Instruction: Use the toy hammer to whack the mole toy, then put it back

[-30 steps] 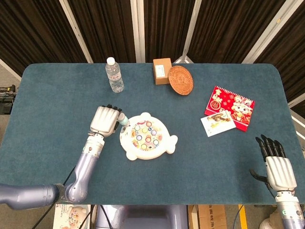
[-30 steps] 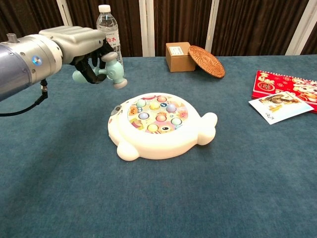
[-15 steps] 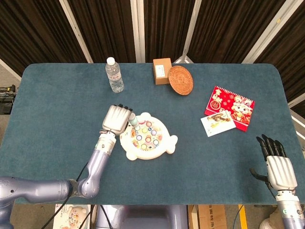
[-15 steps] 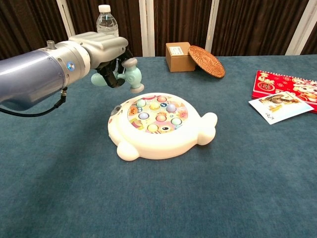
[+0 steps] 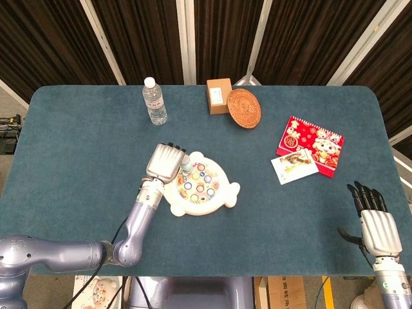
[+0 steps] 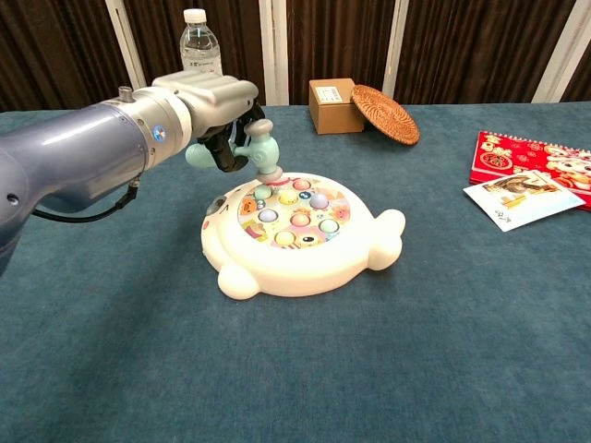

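A blue felt table (image 5: 77, 161) is filling both views, with dark curtains behind it. Near the centre, the mole toy (image 6: 300, 235), a white rounded game board with small coloured pegs on top, is lying flat on the cloth.

The left hand (image 6: 217, 115) is hanging over the board's 10 o'clock edge, its fingers wrapped around the handle of the toy hammer (image 6: 260, 157). The hammer is pale mint green with a pinkish-beige striking face. In the chest view its head is pointing down and is sitting just above the pegs at the board's far left; whether it is touching them cannot be told. In the head view the same hand (image 5: 165, 162) is covering most of the hammer.

The right hand (image 5: 372, 219) is hovering at the table's 4 o'clock corner, well apart from the board. It is holding nothing, and its dark fingers are held straight and slightly spread.

At 11 o'clock from the board a clear water bottle (image 5: 154, 101) is standing upright. At 12 o'clock a small cardboard box (image 5: 218, 96) is sitting with a round woven coaster (image 5: 244, 107) leaning against its right side. At 2 o'clock a red booklet (image 5: 311, 143) is lying flat, with a white card (image 5: 294, 167) overlapping its near corner.
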Controlling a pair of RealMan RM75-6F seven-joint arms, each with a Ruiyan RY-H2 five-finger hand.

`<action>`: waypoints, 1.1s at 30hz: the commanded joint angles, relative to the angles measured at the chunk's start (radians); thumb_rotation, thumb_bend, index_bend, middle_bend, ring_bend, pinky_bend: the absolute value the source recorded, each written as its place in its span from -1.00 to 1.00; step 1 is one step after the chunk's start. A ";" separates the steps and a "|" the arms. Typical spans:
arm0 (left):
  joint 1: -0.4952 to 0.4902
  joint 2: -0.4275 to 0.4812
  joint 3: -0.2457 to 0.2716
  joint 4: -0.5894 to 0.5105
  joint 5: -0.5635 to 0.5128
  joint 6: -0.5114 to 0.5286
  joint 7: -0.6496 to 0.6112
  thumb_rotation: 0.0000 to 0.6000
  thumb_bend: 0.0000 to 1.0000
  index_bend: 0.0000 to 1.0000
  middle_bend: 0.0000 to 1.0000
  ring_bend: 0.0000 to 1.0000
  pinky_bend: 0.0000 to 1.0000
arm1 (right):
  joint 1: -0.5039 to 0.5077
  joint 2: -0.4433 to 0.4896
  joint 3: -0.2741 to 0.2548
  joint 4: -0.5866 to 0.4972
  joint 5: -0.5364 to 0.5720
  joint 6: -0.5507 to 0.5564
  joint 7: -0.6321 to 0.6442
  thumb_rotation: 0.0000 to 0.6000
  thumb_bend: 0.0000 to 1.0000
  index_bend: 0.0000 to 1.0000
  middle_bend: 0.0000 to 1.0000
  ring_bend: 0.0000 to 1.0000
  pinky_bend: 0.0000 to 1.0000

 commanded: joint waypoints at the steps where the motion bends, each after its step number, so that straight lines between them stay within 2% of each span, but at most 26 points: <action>1: -0.004 -0.003 0.003 0.008 -0.006 -0.001 0.000 1.00 0.54 0.27 0.00 -0.27 -0.05 | 0.001 0.000 0.001 0.000 0.002 -0.001 0.001 1.00 -0.57 -1.00 -1.00 -1.00 -1.00; 17: -0.015 -0.038 0.049 0.066 -0.009 -0.019 -0.020 1.00 0.54 0.28 0.00 -0.27 -0.04 | 0.002 0.001 0.002 -0.004 0.007 -0.006 0.005 1.00 -0.57 -1.00 -1.00 -1.00 -1.00; 33: -0.031 -0.007 0.007 0.007 0.012 0.014 -0.040 1.00 0.54 0.28 0.00 -0.27 -0.04 | 0.003 0.000 0.004 -0.005 0.011 -0.006 0.003 1.00 -0.57 -1.00 -1.00 -1.00 -1.00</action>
